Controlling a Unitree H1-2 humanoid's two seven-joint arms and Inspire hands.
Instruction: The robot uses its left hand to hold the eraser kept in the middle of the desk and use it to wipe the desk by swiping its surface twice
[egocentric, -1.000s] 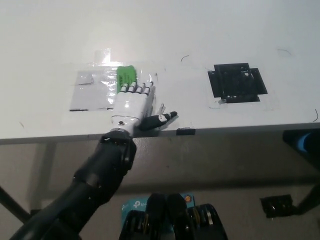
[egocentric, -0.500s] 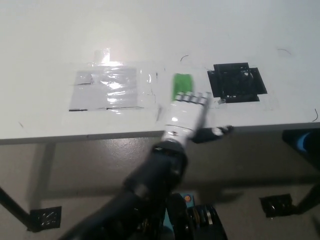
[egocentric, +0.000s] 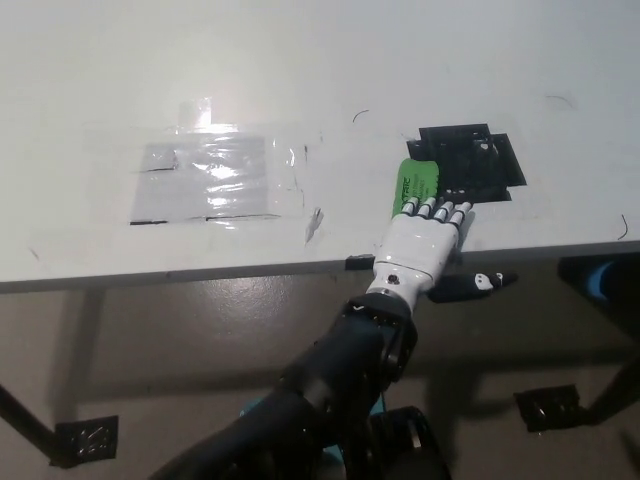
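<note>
My white left hand (egocentric: 425, 245) lies palm-down on the white desk (egocentric: 300, 80) near its front edge, right of centre. Its fingers press on a green eraser (egocentric: 417, 183), which pokes out ahead of the fingertips. The eraser sits at the left edge of a black taped patch (egocentric: 470, 163). The thumb sticks out to the right over the desk's edge. My black forearm runs down to the lower left of the picture. My right hand does not show.
A clear plastic sheet (egocentric: 205, 180) is taped to the desk at the left. A few thin pen marks dot the surface. The desk's front edge (egocentric: 200, 275) runs across the middle; the floor and a table foot (egocentric: 85, 438) lie below.
My left hand has swept the eraser rightward across the desk, from the plastic sheet to the black taped patch. The camera view has shifted slightly.
</note>
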